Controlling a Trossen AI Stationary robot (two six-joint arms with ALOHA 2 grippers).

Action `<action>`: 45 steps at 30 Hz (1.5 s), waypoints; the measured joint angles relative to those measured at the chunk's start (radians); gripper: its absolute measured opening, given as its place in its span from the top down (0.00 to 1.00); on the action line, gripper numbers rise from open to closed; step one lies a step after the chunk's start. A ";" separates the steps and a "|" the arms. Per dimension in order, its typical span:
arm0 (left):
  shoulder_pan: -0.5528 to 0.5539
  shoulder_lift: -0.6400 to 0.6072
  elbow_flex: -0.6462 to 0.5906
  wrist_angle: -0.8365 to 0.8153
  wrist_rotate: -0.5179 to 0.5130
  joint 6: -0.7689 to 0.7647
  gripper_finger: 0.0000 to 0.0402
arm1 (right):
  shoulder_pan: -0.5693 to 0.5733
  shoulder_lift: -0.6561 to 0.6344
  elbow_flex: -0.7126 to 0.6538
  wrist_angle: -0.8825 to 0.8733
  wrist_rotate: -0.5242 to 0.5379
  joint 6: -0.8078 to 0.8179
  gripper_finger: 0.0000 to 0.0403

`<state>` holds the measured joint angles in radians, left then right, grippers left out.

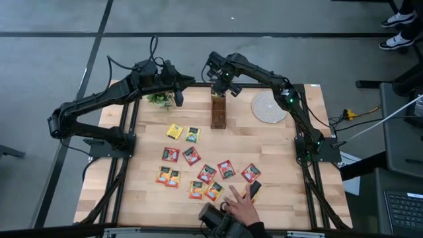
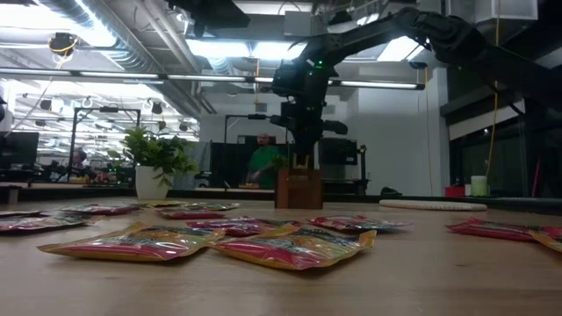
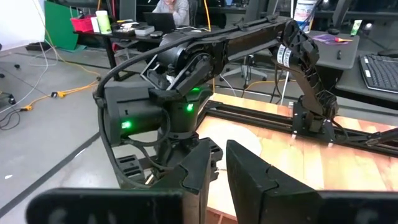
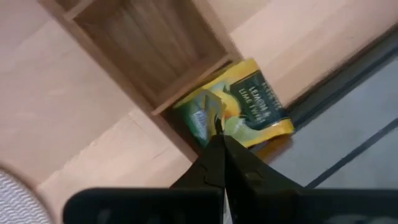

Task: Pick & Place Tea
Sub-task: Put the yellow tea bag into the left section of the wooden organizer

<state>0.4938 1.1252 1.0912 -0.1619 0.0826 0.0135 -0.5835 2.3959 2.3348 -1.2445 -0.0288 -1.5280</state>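
txt: "LEMON & LIME" | on: yellow-green tea sachet (image 4: 239, 112) | rest unreadable

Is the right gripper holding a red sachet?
No: the right gripper is shut on a yellow-green tea sachet by the wooden box.

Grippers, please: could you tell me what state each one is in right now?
Left gripper: slightly open, empty.
Right gripper: shut on a yellow-green tea sachet, over the wooden box.
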 joint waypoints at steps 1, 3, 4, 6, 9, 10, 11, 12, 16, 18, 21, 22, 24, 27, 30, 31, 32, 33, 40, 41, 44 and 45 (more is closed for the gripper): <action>0.000 0.000 0.000 0.000 0.000 0.000 0.88 | 0.000 0.000 0.000 0.008 0.000 0.000 0.99; 0.000 0.000 0.000 0.000 0.000 0.000 0.88 | -0.001 0.000 0.000 0.010 0.000 0.000 0.99; 0.000 0.000 0.000 0.000 0.000 0.000 0.89 | -0.001 0.000 0.000 0.013 0.000 0.000 0.99; 0.000 0.000 0.000 0.000 0.001 0.000 0.89 | -0.001 0.000 0.000 0.016 -0.001 0.000 0.99; 0.000 0.000 0.000 0.000 0.001 0.000 0.89 | -0.001 0.000 0.000 0.016 -0.031 0.000 0.99; 0.000 0.000 0.000 0.000 0.001 0.000 0.89 | -0.001 0.000 0.000 0.019 -0.042 0.001 0.99; 0.000 0.000 0.000 0.000 0.001 0.000 0.88 | -0.001 0.000 0.000 0.023 -0.052 0.003 0.99; 0.000 0.000 0.000 0.000 0.001 0.000 0.88 | -0.001 0.000 0.000 0.027 -0.053 0.003 0.99; 0.000 0.000 0.000 0.000 0.001 0.000 0.88 | -0.001 0.000 0.000 0.029 -0.053 0.003 0.99; 0.000 0.000 0.000 0.001 0.001 -0.001 0.88 | -0.003 0.000 0.000 0.035 -0.053 0.004 0.99; 0.000 0.000 0.000 0.001 0.001 -0.001 0.89 | -0.005 0.000 0.000 0.047 -0.053 0.004 0.99; 0.000 0.000 0.000 0.001 0.001 -0.001 0.89 | -0.005 0.000 0.000 0.049 -0.053 0.004 0.99; 0.000 0.000 0.000 0.002 0.001 -0.003 0.89 | -0.005 0.000 0.000 0.052 -0.053 0.004 0.99; 0.000 0.000 0.000 0.002 0.001 -0.003 0.89 | -0.005 0.000 0.000 0.052 -0.053 0.005 0.99; 0.000 0.000 0.000 0.002 0.001 -0.002 0.88 | -0.005 0.000 0.000 0.052 -0.054 0.005 0.99; 0.000 0.000 0.000 0.003 0.001 -0.001 0.88 | -0.005 0.000 0.000 0.052 -0.057 0.006 0.98; 0.000 0.000 0.000 0.004 0.001 -0.001 0.89 | -0.005 0.000 0.000 0.052 -0.067 0.009 0.98; 0.000 0.000 0.000 0.004 0.001 -0.002 0.89 | -0.005 0.000 0.000 0.052 -0.080 0.017 0.98; 0.000 0.000 0.000 0.003 0.001 0.000 0.89 | -0.005 0.000 0.000 0.062 -0.115 0.079 0.89; 0.000 0.000 0.000 0.002 0.001 -0.001 0.89 | -0.005 0.000 0.000 0.066 -0.115 0.084 0.88; 0.000 0.000 0.000 0.001 0.001 -0.001 0.88 | -0.005 0.000 0.000 0.069 -0.115 0.086 0.84; 0.000 0.000 0.000 0.001 0.001 -0.001 0.88 | -0.005 0.000 0.000 0.069 -0.115 0.086 0.82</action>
<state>0.4938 1.1255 1.0912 -0.1608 0.0837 0.0128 -0.5888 2.3959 2.3348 -1.1755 -0.1440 -1.4418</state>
